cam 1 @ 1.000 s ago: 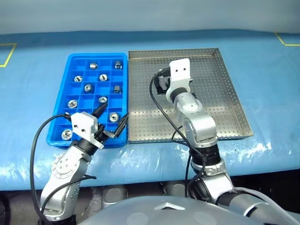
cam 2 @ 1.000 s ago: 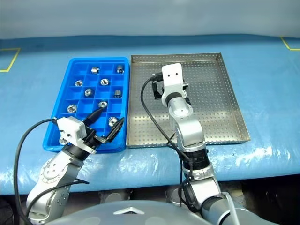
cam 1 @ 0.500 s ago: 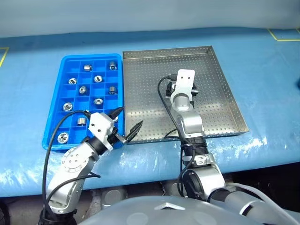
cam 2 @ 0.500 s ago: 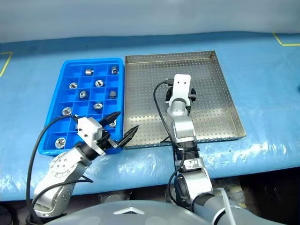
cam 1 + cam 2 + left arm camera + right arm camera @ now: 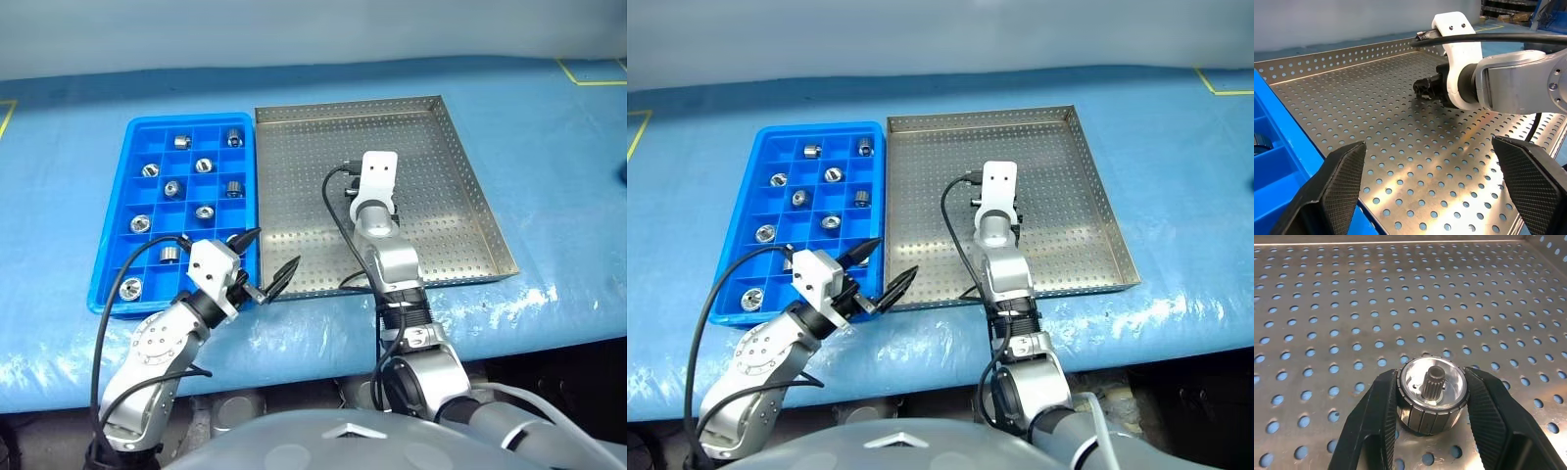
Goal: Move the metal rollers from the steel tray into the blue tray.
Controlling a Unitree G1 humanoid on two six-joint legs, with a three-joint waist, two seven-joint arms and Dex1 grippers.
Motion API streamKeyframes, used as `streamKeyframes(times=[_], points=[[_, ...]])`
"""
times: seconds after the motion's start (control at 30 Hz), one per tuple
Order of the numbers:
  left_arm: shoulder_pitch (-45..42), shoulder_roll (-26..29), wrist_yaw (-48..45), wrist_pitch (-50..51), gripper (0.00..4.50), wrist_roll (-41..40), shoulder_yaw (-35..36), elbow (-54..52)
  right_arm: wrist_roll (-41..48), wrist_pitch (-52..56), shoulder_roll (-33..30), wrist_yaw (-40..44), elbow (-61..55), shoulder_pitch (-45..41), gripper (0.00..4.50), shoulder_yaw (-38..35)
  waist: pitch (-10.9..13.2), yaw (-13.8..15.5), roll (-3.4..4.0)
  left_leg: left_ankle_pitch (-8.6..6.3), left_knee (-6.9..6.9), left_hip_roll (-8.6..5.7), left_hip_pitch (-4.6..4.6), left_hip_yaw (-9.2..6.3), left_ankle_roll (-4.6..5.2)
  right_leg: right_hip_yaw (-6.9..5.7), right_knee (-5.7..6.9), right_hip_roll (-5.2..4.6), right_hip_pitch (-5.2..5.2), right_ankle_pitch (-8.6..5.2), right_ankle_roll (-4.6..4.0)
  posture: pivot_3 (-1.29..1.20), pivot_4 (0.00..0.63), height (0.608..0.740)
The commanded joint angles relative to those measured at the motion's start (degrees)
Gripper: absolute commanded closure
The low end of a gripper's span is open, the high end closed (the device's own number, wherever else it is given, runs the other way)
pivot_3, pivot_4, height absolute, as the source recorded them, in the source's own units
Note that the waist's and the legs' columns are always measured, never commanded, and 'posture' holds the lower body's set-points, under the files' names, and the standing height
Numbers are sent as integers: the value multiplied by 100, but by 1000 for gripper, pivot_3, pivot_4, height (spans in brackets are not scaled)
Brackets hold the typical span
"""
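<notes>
In the right wrist view my right gripper (image 5: 1432, 392) is shut on a metal roller (image 5: 1433, 382), a shiny ribbed cylinder with a splined hub, and the roller rests on the perforated floor of the steel tray (image 5: 1400, 298). From the head views this hand is low over the middle of the steel tray (image 5: 294, 166). The blue tray (image 5: 111, 250) lies directly left of it and holds several metal rollers (image 5: 204, 164) in separate compartments. My left gripper (image 5: 274, 251) hangs open and empty over the trays' shared front corner.
Both trays lie side by side on a table under a blue cloth (image 5: 549, 147), whose front edge is close to me. Yellow tape marks (image 5: 588, 70) sit at the far corners. My left wrist view looks across the steel tray at the right gripper (image 5: 1426, 89).
The head camera has shifted. My right gripper came down to the steel tray's floor and closed on a roller. My left gripper drifted slightly right, from the blue tray's corner toward the steel tray.
</notes>
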Motion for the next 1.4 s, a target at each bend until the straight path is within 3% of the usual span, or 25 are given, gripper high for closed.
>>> streamKeyframes(times=[0.03, 0.13, 0.3, 0.53, 0.77, 0.93, 1.13, 1.4], points=[[114, -172, 262, -325, 0, 28, 381, -102, 191, 258, -122, 915, -1067, -44, 2776, 593, 0, 9, 1, 0, 0, 0, -1, 0, 0, 0, 0, 0, 0, 0, 0, 20, 150, 740], [219, -343, 586, -437, 0, 110, 709, -211, 759, 879, -406, 2163, -1757, -183, 2776, 1056, 0, 55, 1, 0, 0, 2, 3, -2, 0, -1, 2, 2, 3, 0, 0, 57, 150, 740], [729, -553, 953, -554, 0, 31, 1272, -694, 1336, 1130, -684, 3510, -2080, -526, 2776, 1636, 0, 217, -1, 0, 0, 4, 11, -4, 1, -2, 3, 5, 9, 0, 0, 145, 150, 740], [2008, -866, 1115, -853, 0, 27, 1551, -1368, 1568, 936, -606, 4603, -1555, -714, 2776, 2435, -1, 583, -9, -1, -2, 1, 7, -4, 0, -5, -6, -1, 10, -1, -1, 311, 150, 740], [3075, -1128, 1157, -1188, 0, 176, 1414, -1762, 1500, 742, -500, 5123, -1052, -578, 2776, 3059, 0, 951, -15, 0, -1, 4, 8, -7, 0, -10, -6, 3, 9, -21, 16, 403, 150, 740], [3117, -1188, 1206, -1234, 0, 252, 1351, -1766, 1366, 746, -585, 5170, -827, -414, 2776, 3192, -3, 1152, -19, 0, 0, 3, 8, -7, 0, -12, -7, 3, 8, -34, -2, 408, 150, 740], [2885, -1070, 1144, -1121, 0, 211, 1299, -1673, 1472, 1044, -844, 5189, -1174, -234, 2776, 2922, -4, 1198, -20, -1, 0, 3, 7, -6, -1, -12, -8, 3, 8, -33, 1, 353, 150, 740], [2315, -770, 959, -829, 0, 5, 1338, -1470, 1611, 1582, -1326, 5248, -1949, 4, 97, 2826, -8, 1160, -20, -1, 0, 2, 7, -6, -1, -12, -9, 2, 10, -26, 13, 272, 150, 740]])
